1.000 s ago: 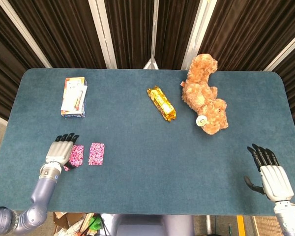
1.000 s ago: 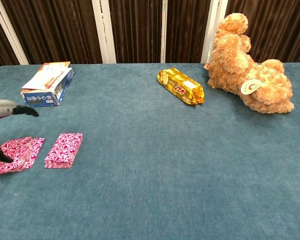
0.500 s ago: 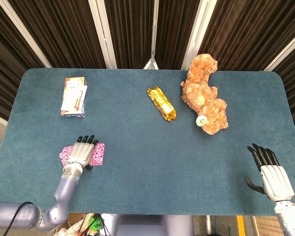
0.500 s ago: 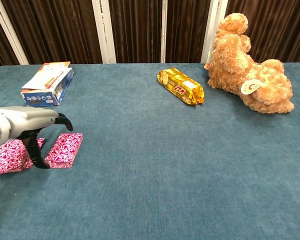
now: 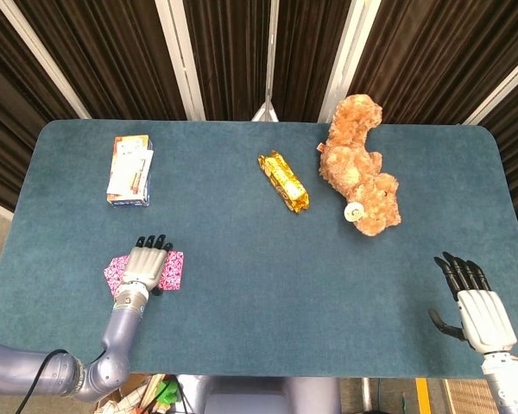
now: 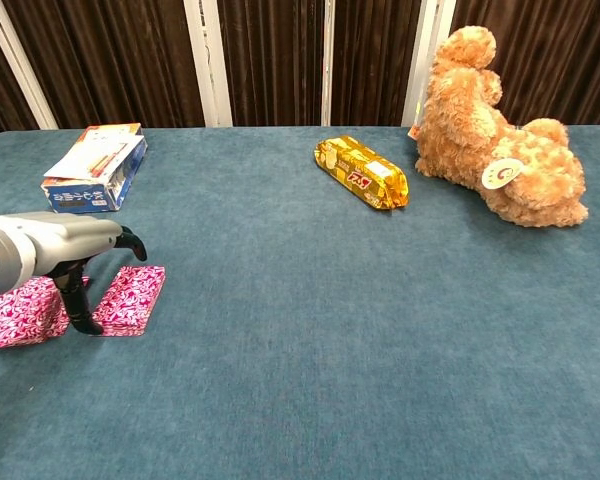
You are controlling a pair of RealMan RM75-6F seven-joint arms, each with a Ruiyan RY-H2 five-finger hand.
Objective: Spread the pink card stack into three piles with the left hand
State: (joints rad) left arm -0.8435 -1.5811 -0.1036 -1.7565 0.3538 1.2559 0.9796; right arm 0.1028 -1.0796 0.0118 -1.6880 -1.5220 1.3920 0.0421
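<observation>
- left hand (image 5: 144,266) flat over pink cards (image 6: 130,297), fingers slightly apart, thumb down by pile edge
- right hand (image 5: 475,309) near table (image 5: 242,310) front-right corner, fingers spread, empty
- bare felt between them

Pink patterned cards (image 6: 130,297), lying flat in two piles side by side near the bench's front-left edge.

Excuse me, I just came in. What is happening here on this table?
The robot's left hand is over the pink cards at the near left of the blue table, a finger reaching down between two piles. Only two pink piles show; a third is not visible. The right hand rests open at the near right, holding nothing. Farther back lie a small box, a gold snack pack and a teddy bear, all untouched.
</observation>
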